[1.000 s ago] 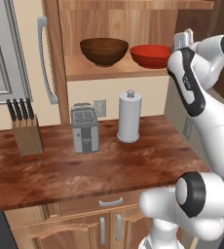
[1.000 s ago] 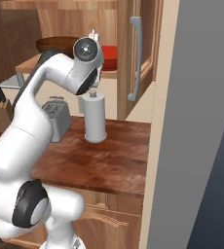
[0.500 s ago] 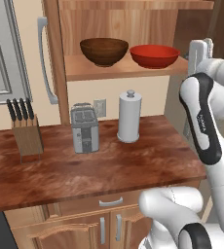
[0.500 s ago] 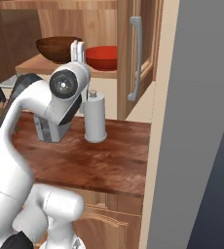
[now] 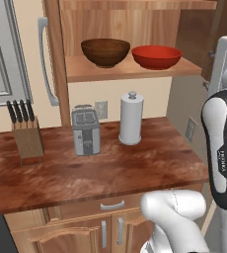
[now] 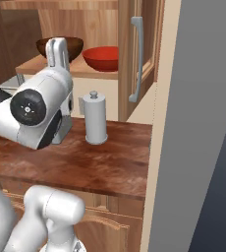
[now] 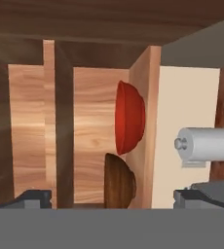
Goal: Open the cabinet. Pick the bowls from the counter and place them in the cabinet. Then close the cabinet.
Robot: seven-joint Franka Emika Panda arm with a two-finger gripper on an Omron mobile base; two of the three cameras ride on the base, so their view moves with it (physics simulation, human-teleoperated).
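The cabinet (image 5: pixel 125 72) stands open, with both bowls on its shelf: the dark brown wooden bowl (image 5: pixel 105 52) on the left and the glossy red bowl (image 5: pixel 156 56) beside it. The right base view shows the red bowl (image 6: pixel 103 57), with the brown bowl (image 6: pixel 76 43) partly behind my arm (image 6: pixel 39 113). In the rolled hand view the shelf runs upright, and the red bowl (image 7: pixel 129 116) and brown bowl (image 7: pixel 120 181) lie ahead at a distance. My gripper (image 7: pixel 111 198) is open and empty, clear of the shelf. The counter (image 5: pixel 86 178) lies below.
A toaster (image 5: pixel 86 131), a paper towel holder (image 5: pixel 131 118) and a knife block (image 5: pixel 26 138) stand on the counter under the shelf. The left door's handle (image 5: pixel 45 59) and the right door (image 6: pixel 144 44) swing outward. A grey wall (image 6: pixel 203 123) closes the right side.
My arm has drawn back from the shelf, away from the red bowl, and swung right in the left base view. The gripper stays open. Both bowls stay on the shelf.
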